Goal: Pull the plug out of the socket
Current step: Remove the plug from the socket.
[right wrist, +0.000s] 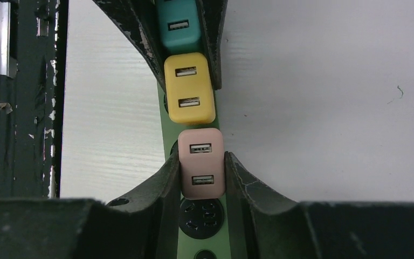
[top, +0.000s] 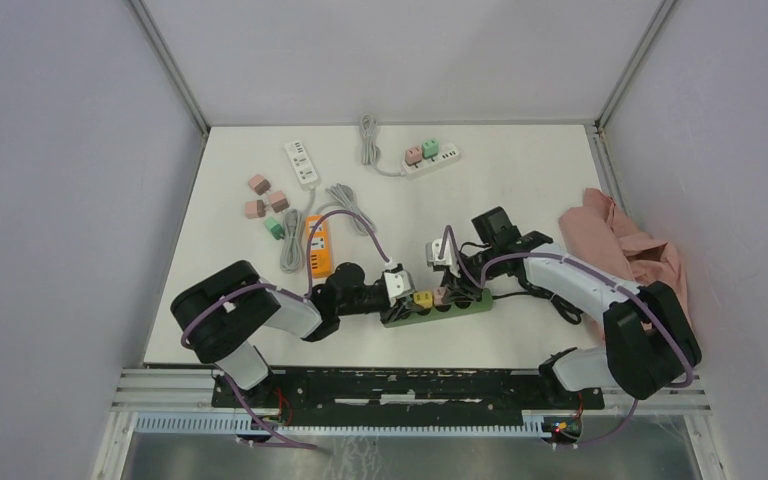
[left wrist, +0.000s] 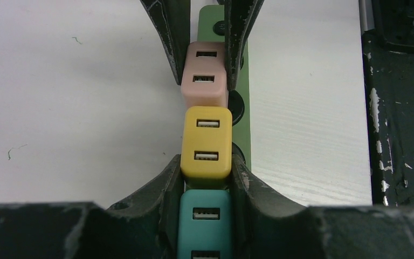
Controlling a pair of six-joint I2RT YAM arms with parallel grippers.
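I'm looking at the green power strip (top: 465, 307), which lies on the white surface (right wrist: 329, 81) close to the arms' bases. It has 3 USB plugs seated in a row: a teal plug (right wrist: 178, 27), a yellow plug (right wrist: 189, 88) and a pink plug (right wrist: 201, 170). The right gripper (right wrist: 201, 157) has its jaws closed on the pink plug's 2 long sides. The left gripper (left wrist: 206, 162) has its jaws clamped across the teal plug, with the tips reaching the yellow plug's near end (a brace for the strip, I'd guess).

The pink plug looks like a light, rigid plastic block with smooth, rounded edges, so I expect a weak pinch could slip. The socket's friction is probably the only real resistance. Squeezing the flat sides firmly and pulling straight out seems best, since the light strip would tend to lift with it.
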